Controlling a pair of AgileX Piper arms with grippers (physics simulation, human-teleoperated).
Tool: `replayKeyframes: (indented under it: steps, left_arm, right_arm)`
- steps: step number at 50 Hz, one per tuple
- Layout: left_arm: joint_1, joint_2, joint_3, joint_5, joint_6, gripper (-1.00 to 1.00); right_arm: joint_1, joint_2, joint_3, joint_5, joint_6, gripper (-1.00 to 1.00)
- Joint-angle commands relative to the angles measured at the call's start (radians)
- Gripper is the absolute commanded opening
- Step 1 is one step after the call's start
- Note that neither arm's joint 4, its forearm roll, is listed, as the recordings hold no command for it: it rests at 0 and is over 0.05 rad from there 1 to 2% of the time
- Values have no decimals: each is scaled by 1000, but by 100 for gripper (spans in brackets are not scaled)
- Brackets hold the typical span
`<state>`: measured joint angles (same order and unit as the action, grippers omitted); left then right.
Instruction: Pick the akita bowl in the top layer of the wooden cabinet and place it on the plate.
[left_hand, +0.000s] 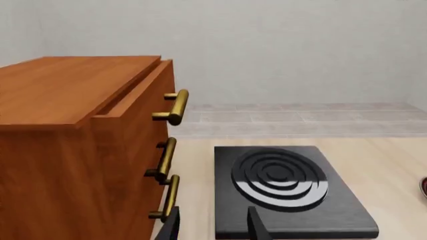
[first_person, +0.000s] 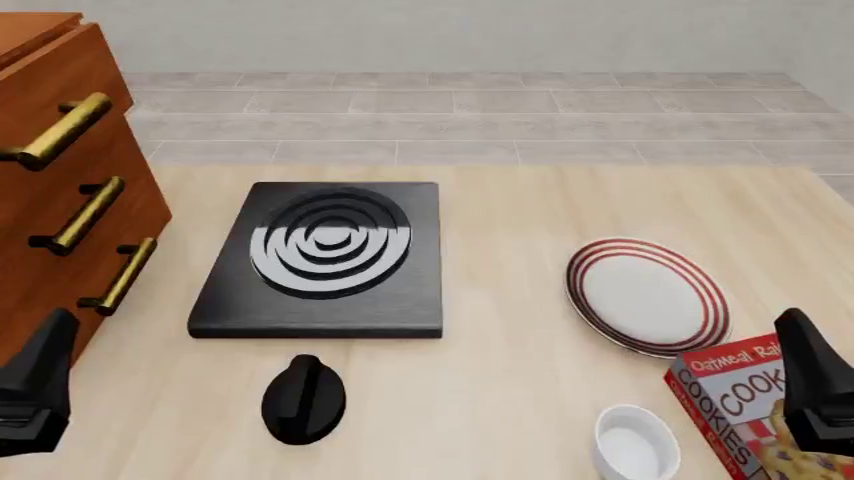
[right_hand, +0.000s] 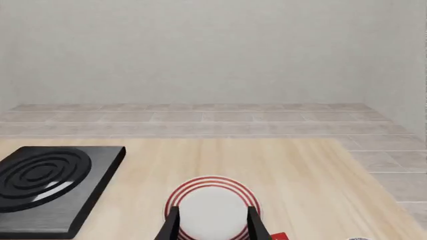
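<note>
Reddish-brown wooden cabinet (first_person: 60, 190): stands at the far left of the table (first_person: 534, 210), three drawers stacked, each with a brass bar handle. Top layer (left_hand: 137, 97): uppermost drawer, seen from the left wrist view standing slightly proud of the cabinet top, a narrow gap behind its front; its interior is not visible. Akita bowl: not visible in any view; its place cannot be told.

Black square stove (first_person: 323, 258): lies flat on the table just right of the cabinet, grey concentric rings on its top. Black knob (first_person: 303, 398): on the table on the near side of the stove, apart from it.

Plate (first_person: 647, 296): round, white, red rings at the rim; rests on the table well right of the stove, nothing on it. White ramekin (first_person: 635, 444): near side of the plate, just beside the cookie box. Oatmeal cookie box (first_person: 737, 400): red, lying at the near right, touching or just beside the plate's edge.

Left gripper (left_hand: 212, 225): near the cabinet's lowest handle, fingers apart, holding nothing. Right gripper (right_hand: 212, 225): facing the plate, fingers spread to either side of it in the wrist view, holding nothing.
</note>
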<state>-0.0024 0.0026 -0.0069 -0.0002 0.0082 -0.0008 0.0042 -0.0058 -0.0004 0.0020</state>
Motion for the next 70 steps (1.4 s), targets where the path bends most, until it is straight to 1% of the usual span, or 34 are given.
replayKeyframes:
  steps: [1, 9, 14, 15, 17, 18, 23, 26, 27, 30, 37, 39, 44, 52, 58, 70]
  left_arm:
    - [-4, -2, -11, -6, 13, 100]
    - [-21, -2, -47, 5, 29, 100]
    - [-24, -2, -58, 10, 26, 100]
    - [-26, -2, -61, 13, 9, 100]
    - [-39, -2, -69, 4, 55, 100]
    - [-35, -2, -80, 18, 32, 100]
    - [-38, -2, -93, 23, 36, 100]
    - [-48, -2, -117, 33, 45, 100]
    - [-55, -2, -129, 33, 67, 100]
    - [-55, -3, -161, 56, 50, 100]
    - [-59, -3, -239, 95, 48, 100]
    - [-60, -3, -276, 122, 39, 100]
    - [-70, -3, -339, 169, 53, 100]
    - [-87, -2, -429, 231, 54, 100]
    - [-85, -2, -450, 246, 44, 100]
    - [-98, -2, -527, 298, 55, 100]
  right_arm:
    - [0, -2, -1, 2, 0, 100]
    - [1, -2, -1, 1, -1, 100]
    - [1, -3, -1, 0, -2, 100]
    - [1, -3, -1, 0, -2, 100]
    - [2, -3, -1, 0, -3, 100]
    - [3, -3, -1, 0, -3, 100]
    - [3, -3, -1, 1, -4, 100]
    - [3, -3, -1, 2, -5, 100]
    - [4, -3, -1, 2, -4, 100]
    - [4, -3, -1, 2, -5, 100]
    - [3, -3, -1, 2, -5, 100]
    - [3, -3, -1, 2, -5, 100]
    - [3, -3, -1, 2, -4, 100]
    - [3, -3, -1, 2, -4, 100]
    - [3, -2, -3, 1, -4, 100]
    - [2, 0, -4, 1, -3, 100]
